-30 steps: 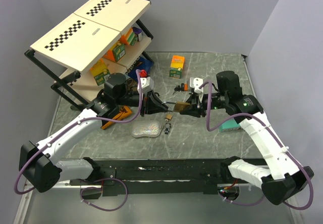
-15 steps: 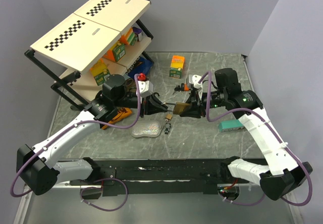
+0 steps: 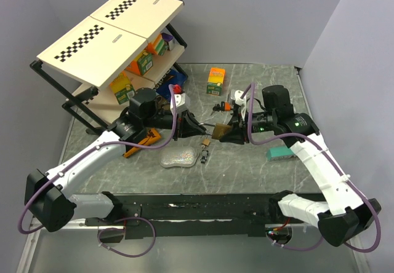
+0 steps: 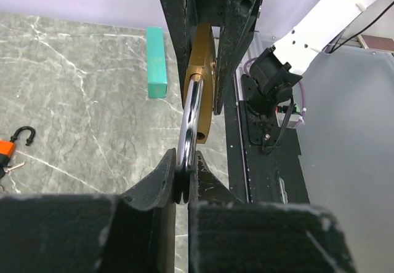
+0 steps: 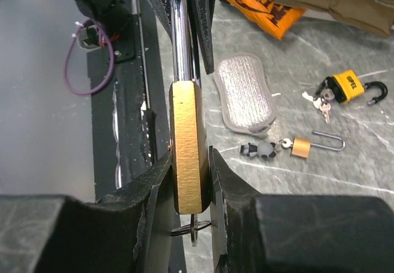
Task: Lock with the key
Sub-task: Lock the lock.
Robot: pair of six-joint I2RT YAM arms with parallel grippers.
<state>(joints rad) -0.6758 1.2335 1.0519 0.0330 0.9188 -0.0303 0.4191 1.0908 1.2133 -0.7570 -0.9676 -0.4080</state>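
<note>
The left arm point(image 3: 92, 156) has been nudged slightly — the padlock point(image 5: 184, 119) is held above the table point(image 3: 258, 162), shackle point(image 4: 191, 119) pinched by the left gripper point(image 4: 184, 176), body clamped by the right gripper point(image 5: 189, 162) — next the key point(image 5: 192, 229) must be turned.

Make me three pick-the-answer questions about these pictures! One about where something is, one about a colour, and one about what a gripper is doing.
1. Where is the big gold padlock?
A) inside a bucket
B) hanging on the wall
C) held between the left gripper and the right gripper

2. What colour is the long box on the table?
A) teal
B) red
C) black

3. What is the left gripper doing?
A) standing wide open
B) shut on the padlock's metal loop
C) holding the long box

Answers:
1 C, each gripper clamps one end of the padlock.
2 A, it shows blue-green against the grey table.
3 B, the left wrist view shows its fingers pinching the loop.
</note>
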